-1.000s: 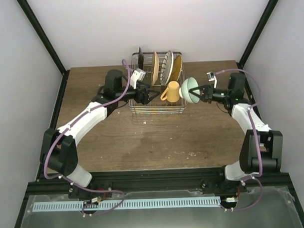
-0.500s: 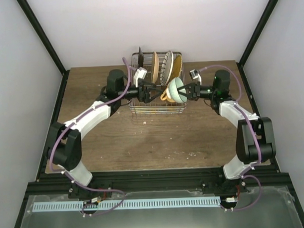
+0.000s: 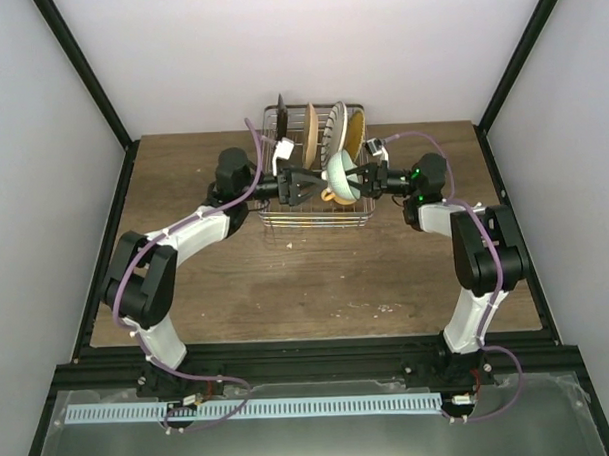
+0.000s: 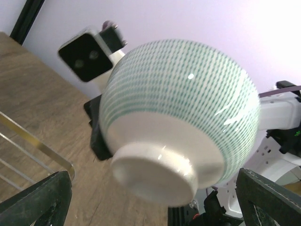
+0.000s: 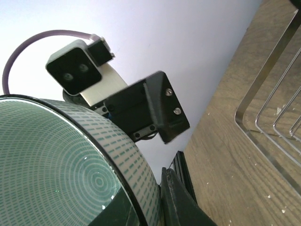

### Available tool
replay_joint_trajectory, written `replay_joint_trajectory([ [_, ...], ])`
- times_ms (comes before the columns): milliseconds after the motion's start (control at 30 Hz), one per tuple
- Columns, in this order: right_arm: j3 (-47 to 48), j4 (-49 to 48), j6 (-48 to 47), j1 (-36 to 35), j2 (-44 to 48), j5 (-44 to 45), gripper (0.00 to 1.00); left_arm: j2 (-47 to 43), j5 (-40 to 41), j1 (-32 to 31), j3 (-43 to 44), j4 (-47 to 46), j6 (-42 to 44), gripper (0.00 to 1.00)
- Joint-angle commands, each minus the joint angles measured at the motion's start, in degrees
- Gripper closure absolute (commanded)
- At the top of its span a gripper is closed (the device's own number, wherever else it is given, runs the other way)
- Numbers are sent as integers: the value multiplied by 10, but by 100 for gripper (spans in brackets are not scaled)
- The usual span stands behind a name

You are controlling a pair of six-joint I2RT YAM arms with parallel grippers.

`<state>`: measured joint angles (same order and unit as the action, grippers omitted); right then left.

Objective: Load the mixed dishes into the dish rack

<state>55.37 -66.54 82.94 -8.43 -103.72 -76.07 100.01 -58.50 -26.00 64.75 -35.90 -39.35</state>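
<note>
The mint-green bowl (image 3: 341, 172) hangs on its side above the middle of the dish rack (image 3: 314, 219), pinched at the rim by the right fingers (image 5: 176, 202), which are nearly closed on it. Its foot points at the left fingers (image 4: 40, 200), which are spread wide on either side of it and hold nothing.

The main risk is the thin rim grip. A knock from the left fingers, or from the wire, could twist the bowl loose. It would then probably fall onto the yellow mug (image 3: 329, 194) just below it, or chip the striped plate (image 3: 335, 122) close behind. The two arms also meet nose to nose here, so a small overshoot by either could make them collide. Whether the bowl already touches the mug cannot be told.

There are one bowl, one mug and one rack. Four plates appear to stand on edge in the rack's far half. Nothing else lies on the wooden surface (image 3: 316, 278).
</note>
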Motion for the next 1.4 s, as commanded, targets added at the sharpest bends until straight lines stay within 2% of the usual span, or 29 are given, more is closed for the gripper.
replay_joint_trajectory([
  [0, 5, -91, 47, -18, 2, 10, 99, -6, -23, 5, 1, -91, -46, 4],
  [167, 6, -63, 20, -22, 5, 7, 99, 0, -33, 6, 6, -97, -55, 11],
  [400, 7, -115, 51, -23, -15, 14, 99, 28, -59, 6, 16, -161, -107, 31],
  [767, 45, -262, 153, -31, -84, 51, 99, 44, -72, 6, 29, -174, -125, 30],
  [1000, 66, -316, 192, -41, -120, 71, 99, 56, -83, 6, 38, -200, -149, 31],
  [1200, 69, -338, 204, -41, -134, 90, 99, 87, -98, 6, 47, -303, -240, 33],
  [1367, 73, -343, 207, -41, -140, 96, 99, 99, -106, 6, 51, -334, -261, 34],
])
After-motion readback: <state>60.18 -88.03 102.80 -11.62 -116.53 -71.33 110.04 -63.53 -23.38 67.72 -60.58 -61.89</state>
